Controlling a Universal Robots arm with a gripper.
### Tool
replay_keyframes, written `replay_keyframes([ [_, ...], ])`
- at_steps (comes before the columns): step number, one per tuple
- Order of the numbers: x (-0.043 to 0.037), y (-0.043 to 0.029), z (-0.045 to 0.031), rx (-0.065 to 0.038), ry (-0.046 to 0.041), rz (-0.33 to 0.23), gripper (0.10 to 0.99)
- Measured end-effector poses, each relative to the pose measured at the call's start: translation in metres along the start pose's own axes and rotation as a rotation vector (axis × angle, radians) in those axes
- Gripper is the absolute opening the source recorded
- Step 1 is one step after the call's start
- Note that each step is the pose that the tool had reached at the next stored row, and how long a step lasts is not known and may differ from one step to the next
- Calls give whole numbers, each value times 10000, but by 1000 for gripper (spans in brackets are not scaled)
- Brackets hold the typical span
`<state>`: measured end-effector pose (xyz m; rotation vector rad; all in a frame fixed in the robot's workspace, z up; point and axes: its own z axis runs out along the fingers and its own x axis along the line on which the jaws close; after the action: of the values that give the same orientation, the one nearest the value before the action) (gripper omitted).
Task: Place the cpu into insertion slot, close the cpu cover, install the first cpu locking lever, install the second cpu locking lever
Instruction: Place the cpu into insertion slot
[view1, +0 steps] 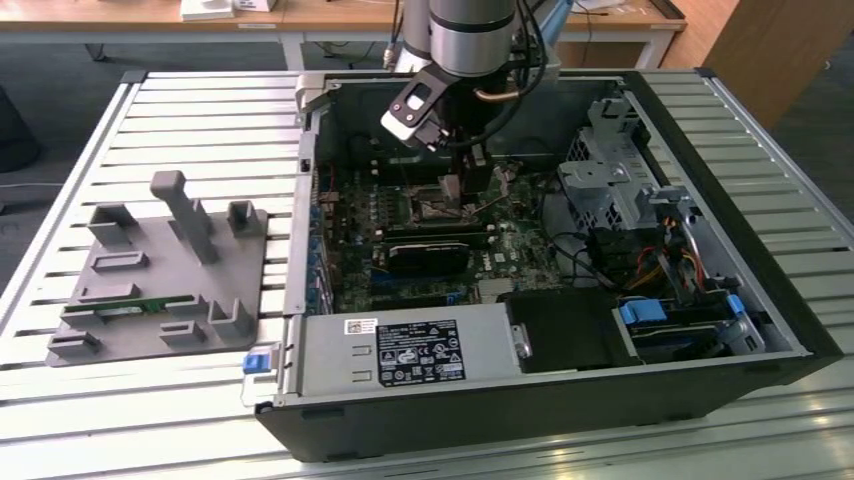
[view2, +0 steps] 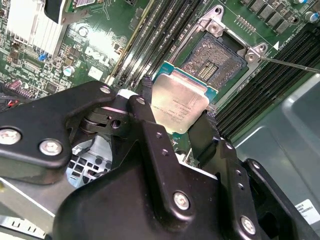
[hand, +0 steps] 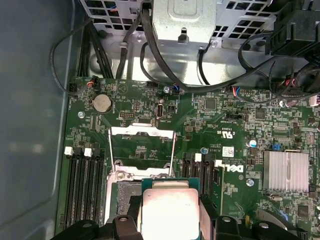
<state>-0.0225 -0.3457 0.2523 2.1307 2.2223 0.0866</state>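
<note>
The claw (view2: 174, 106) pinched the chip (hand: 167, 212) by two opposite edges, and its pale metal face showed between the black fingers (view2: 205, 135). The chip hung just above the socket (view2: 216, 56), overlapping one edge of it, not yet seated. The cover (hand: 142, 132) stood open at the socket's side away from the chip. Green board (hand: 220, 115) surrounded the socket.

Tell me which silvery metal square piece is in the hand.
The cpu, solid-faced, gripped in the hand; the windowed cpu cover stands open, untouched.

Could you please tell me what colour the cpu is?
The cpu is pale silvery-beige, clearest in the second wrist view.
</note>
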Motion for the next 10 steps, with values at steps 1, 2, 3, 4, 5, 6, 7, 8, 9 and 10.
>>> replay_keyframes([
  [1, 0, -1, 6, 0, 0, 0, 537],
  [2, 0, -1, 12, 0, -1, 0, 537],
  [3, 0, -2, 20, 0, 0, 0, 537],
  [4, 0, -2, 27, 0, 0, 0, 537],
  [5, 0, -3, 33, 1, -2, 0, 537],
  [6, 0, -3, 38, 1, -2, 0, 537],
  [7, 0, -4, 44, 1, -2, 0, 537],
  [8, 0, -4, 49, 1, -6, 1, 537],
  [9, 0, -5, 57, 1, -8, 0, 537],
  [10, 0, -6, 64, 0, -9, 0, 537],
])
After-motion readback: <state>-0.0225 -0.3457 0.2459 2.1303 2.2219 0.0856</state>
